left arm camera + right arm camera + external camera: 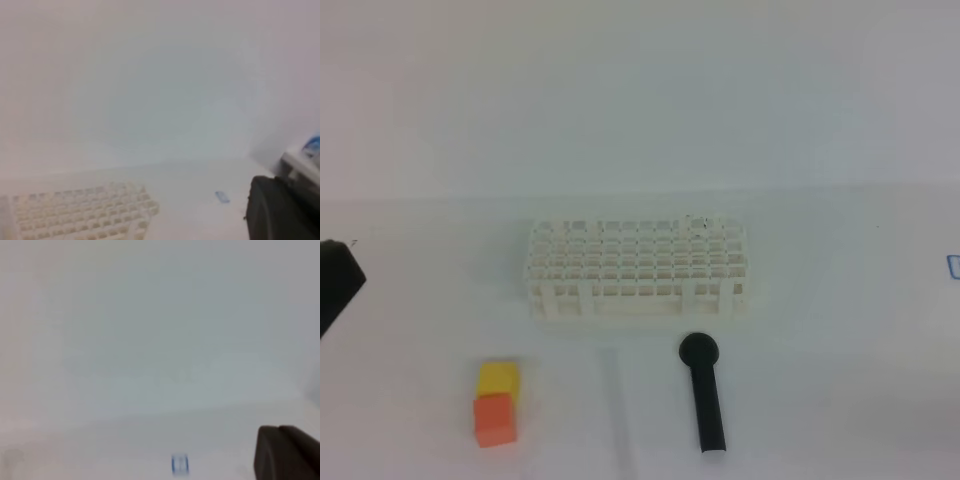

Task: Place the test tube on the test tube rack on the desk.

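Exterior high view: the test tube (616, 392) is lying flat on the white matte surface (820, 400) in the lower centre of the frame, a faint clear sliver between the orange cube (494, 419) with the yellow cube (499, 378) behind it and the black round-headed stick (704, 393). The test tube rack (638, 268), a white plastic grid of small square holes on short legs, is standing just above them at centre. The tube is looking light, stiff, smooth and breakable; a gentle hold near its middle, across its width, is likely suiting it best. The left gripper (334, 283) is showing only as a dark body at the left edge; the right gripper is lying outside this view. Both sets of fingers are closed and carrying nothing.
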Robot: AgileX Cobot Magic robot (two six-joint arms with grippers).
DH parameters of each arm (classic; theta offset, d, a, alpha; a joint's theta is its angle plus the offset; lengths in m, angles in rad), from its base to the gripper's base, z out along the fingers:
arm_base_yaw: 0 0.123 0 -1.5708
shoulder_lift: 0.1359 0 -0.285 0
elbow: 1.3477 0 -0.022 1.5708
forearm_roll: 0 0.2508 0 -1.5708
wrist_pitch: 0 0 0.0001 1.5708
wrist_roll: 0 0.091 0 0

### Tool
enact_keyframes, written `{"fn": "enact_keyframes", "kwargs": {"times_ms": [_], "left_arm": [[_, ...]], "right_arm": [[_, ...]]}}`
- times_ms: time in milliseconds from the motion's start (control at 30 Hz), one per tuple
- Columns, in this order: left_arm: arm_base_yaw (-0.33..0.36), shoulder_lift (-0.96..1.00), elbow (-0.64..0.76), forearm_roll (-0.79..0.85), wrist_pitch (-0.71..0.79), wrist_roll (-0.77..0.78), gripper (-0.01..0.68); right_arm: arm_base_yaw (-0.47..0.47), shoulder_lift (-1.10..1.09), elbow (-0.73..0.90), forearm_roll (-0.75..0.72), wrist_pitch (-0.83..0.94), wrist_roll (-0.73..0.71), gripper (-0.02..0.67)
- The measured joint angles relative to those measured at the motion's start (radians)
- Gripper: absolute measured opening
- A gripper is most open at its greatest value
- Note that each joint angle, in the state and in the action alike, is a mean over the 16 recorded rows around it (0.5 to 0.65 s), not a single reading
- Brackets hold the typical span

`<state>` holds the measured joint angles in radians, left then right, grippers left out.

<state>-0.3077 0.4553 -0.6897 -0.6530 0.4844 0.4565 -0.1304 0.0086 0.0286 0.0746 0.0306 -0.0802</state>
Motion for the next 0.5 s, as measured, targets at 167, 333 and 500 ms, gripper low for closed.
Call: {"fn": "enact_keyframes", "kwargs": {"times_ms": [167,333,500], "left_arm": [[-0.017,0.053,-0.008,-0.003,0.011,0.015,-0.001],[-0.033,0.159,-0.041,0.039,0.101,0.012,-0.001],[-0.043,0.312,-0.111,0.103,0.224,-0.056,-0.001]], "right_arm": [[0.0,0.0,0.001,0.09,-0.253,0.128,-0.001],[0.0,0.0,-0.01,0.003,-0.391,0.323,-0.001],[0.0,0.012,-0.066,-0.353,-0.398,0.659,-0.001]]}}
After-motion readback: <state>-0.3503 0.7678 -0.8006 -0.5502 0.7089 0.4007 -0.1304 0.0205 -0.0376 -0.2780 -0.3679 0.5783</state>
